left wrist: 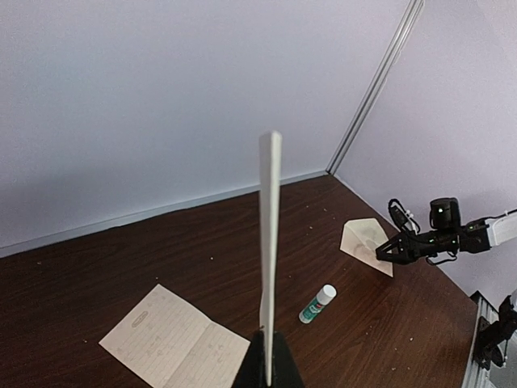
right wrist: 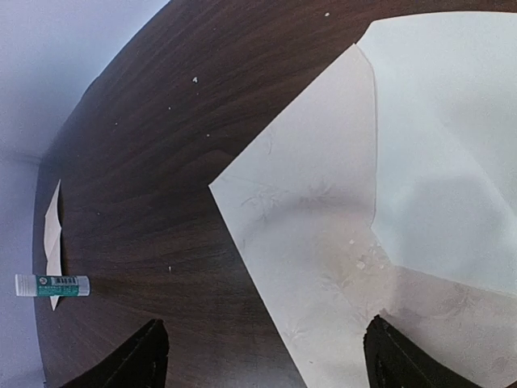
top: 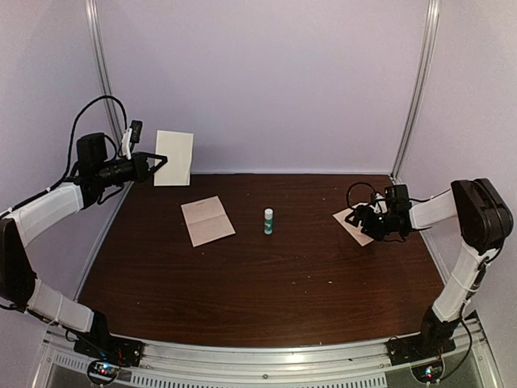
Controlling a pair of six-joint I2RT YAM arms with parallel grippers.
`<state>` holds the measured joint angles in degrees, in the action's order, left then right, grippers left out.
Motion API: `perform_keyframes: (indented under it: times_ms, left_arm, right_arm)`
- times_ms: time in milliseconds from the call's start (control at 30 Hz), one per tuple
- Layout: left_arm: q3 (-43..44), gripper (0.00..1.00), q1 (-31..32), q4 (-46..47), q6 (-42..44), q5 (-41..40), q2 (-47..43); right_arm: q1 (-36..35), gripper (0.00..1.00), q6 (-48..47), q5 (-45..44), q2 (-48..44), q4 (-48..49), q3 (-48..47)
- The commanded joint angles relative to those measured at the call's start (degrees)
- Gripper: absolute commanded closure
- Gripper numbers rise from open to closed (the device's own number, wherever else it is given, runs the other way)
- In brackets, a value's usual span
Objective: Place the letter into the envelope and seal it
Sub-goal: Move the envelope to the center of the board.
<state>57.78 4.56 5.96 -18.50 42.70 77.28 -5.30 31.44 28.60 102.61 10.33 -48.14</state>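
Right gripper [right wrist: 262, 356] hangs with jaws spread wide and empty, the envelope [right wrist: 323, 242] lying flat just under and ahead of them, at 3 o'clock on the table [top: 266, 283]. Left gripper [top: 158, 164], well apart at 10 o'clock, is clenched on 1 upright sheet [top: 174, 158].

- Table [top: 266, 283] is showing dark, faintly shiny wood grain.
- Envelope [right wrist: 323, 218] just ahead of the right jaws is looking like matt, faintly patterned paper.
- Sheet [top: 174, 158] in the left jaws is looking smooth.

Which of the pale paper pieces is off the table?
The plain pale sheet pinched upright in the left claw; the creased sheet and pointed-flap envelope lie flat.
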Motion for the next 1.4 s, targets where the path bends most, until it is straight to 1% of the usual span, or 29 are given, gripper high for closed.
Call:
perform_keyframes:
  times_ms: [0,233,367,500,600,700,800,900,1033,1167,1267,1367]
  left_arm:
    - [1.5,1.0,0.0,2.1,0.2,1.1,-0.3]
    - [1.5,1.0,0.0,2.4,-0.2,1.5,-0.5]
    - [1.4,1.0,0.0,2.6,-0.3,1.6,-0.6]
    - [1.4,1.0,0.0,2.7,-0.5,1.7,-0.6]
    - [1.3,1.0,0.1,2.8,-0.4,1.6,-0.8]
    - [1.2,1.0,0.1,2.8,-0.2,1.2,-0.8]
    - [1.2,1.0,0.0,2.7,-0.1,1.0,-0.7]
    - [1.2,1.0,0.0,2.7,-0.2,1.0,-0.6]
    - [1.2,1.0,0.0,2.7,-0.1,0.9,-0.7]
    - [1.2,1.0,0.0,2.6,-0.2,0.9,-0.8]
    - [1.2,1.0,0.0,2.6,-0.1,0.9,-0.8]
    - [1.2,1.0,0.0,2.6,-0.1,1.1,-0.8]
  right_arm:
    - [-1.6,0.15,4.7,1.0,-1.8,-6.0,4.8]
    - [-8.3,0.16,11.3,2.2,-8.2,-6.9,11.9]
    - [-14.8,0.16,17.2,2.5,-12.1,-5.7,15.7]
    - [-21.4,0.16,24.1,2.7,-15.5,-3.6,17.6]
    - [-24.9,0.16,27.1,3.0,-17.3,-1.8,18.2]
    - [-26.0,0.16,25.4,1.4,-19.6,-6.0,15.8]
    - [-26.0,0.16,20.9,-1.4,-22.0,-12.3,10.3]
    - [-25.9,0.15,14.3,-6.5,-22.4,-20.8,3.9]
    - [-26.0,0.15,6.8,-15.2,-19.9,-30.3,-2.1]
    - [-26.0,0.14,2.6,-20.4,-16.9,-32.9,-4.0]
    - [-26.0,0.13,0.9,-22.3,-15.3,-32.6,-3.9]
    - [-26.0,0.13,-0.6,-21.9,-13.7,-31.4,-3.4]
